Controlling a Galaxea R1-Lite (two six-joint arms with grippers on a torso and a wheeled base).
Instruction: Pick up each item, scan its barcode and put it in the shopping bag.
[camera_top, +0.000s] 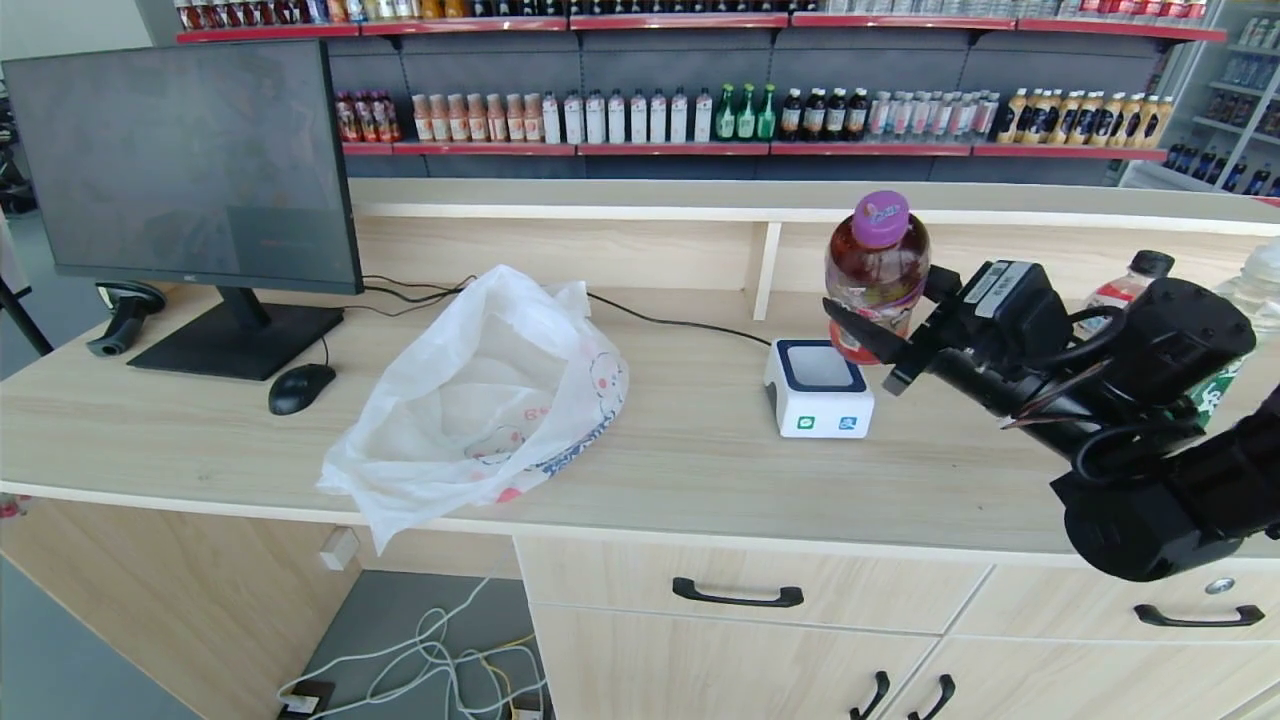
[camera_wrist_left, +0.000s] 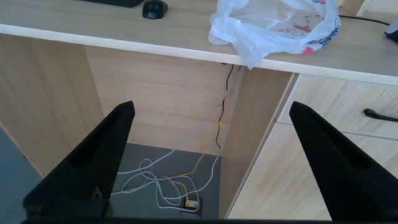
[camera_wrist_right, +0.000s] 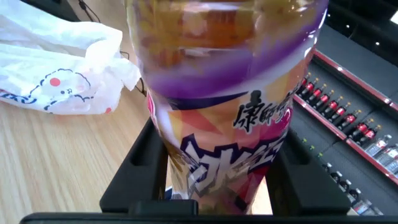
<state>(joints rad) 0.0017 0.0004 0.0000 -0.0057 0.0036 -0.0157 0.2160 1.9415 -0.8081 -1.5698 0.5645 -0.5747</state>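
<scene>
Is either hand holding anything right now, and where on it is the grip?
The right hand grips the purple-capped drink bottle, upright, around its lower labelled body. The left hand is open, holding nothing.

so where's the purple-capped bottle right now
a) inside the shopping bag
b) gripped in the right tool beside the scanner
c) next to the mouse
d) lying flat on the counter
b: the right tool is clamped around the purple-capped bottle beside the barcode scanner, well apart from the shopping bag.
</scene>
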